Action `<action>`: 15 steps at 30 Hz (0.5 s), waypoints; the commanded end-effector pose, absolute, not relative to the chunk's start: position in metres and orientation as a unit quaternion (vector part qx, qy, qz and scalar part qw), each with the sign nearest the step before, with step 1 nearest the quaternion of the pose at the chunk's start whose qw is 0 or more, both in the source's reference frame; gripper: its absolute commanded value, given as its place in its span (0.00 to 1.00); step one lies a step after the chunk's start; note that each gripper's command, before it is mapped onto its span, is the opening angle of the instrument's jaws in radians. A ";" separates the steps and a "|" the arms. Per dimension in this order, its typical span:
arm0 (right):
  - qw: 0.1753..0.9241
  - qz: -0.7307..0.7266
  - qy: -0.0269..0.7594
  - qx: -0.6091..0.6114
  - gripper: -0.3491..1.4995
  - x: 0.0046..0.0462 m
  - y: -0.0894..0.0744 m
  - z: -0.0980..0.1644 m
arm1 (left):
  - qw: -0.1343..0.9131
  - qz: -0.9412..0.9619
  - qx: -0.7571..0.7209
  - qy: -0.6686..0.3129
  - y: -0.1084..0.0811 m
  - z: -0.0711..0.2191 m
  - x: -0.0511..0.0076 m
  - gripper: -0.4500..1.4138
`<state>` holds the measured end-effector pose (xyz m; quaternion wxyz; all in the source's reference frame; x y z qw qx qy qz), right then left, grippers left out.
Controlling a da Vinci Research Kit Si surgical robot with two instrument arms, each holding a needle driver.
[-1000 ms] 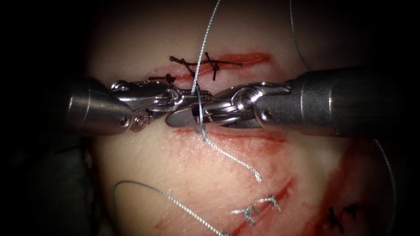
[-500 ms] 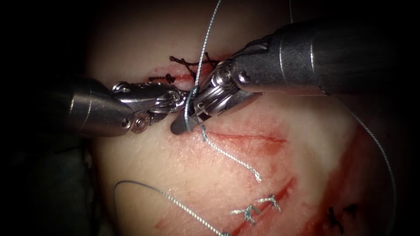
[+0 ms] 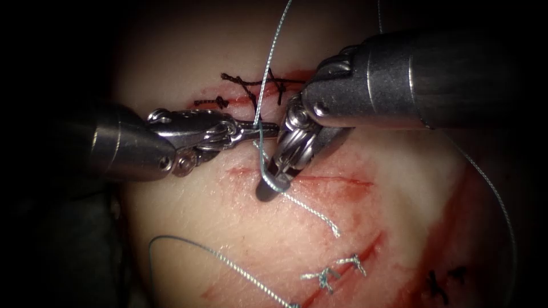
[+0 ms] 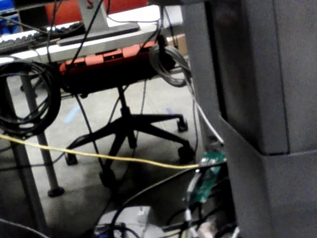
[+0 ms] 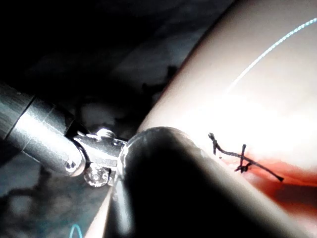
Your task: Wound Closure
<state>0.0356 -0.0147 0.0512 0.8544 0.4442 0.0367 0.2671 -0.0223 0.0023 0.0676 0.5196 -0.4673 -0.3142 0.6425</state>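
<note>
Thread (image 3: 272, 54): limp, slippery, best gripped near tissue (image 3: 240, 228); left tool (image 3: 264, 130) fingers clamp it, right tool (image 3: 278, 179) fingers part-open, empty.

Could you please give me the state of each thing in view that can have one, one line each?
Left tool: jaws shut on the thread.
Right tool: tips point down at the cut; cannot tell what it holds.
Thread: taut upward from the left tool, looped round the right tool's tip.
Cut: open, unstitched here.
Dark stitches: tied.
Pale stitches: tied.
Tissue: smeared with red fluid.
</note>
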 end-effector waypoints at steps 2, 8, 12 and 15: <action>0.867 0.260 0.016 0.425 0.00 0.0364 -0.014 0.051 | 0.520 0.642 -0.467 -0.315 0.002 0.068 -0.0227 0.00; 0.896 0.215 -0.003 0.390 0.00 0.0360 -0.013 0.052 | 0.519 0.644 -0.468 -0.311 0.002 0.068 -0.0232 0.00; 0.912 0.188 -0.025 0.363 0.00 0.0361 -0.013 0.052 | 0.517 0.646 -0.469 -0.310 0.002 0.068 -0.0235 0.00; 0.917 0.177 -0.029 0.356 0.00 0.0360 -0.013 0.052 | 0.515 0.647 -0.470 -0.308 0.002 0.068 -0.0235 0.00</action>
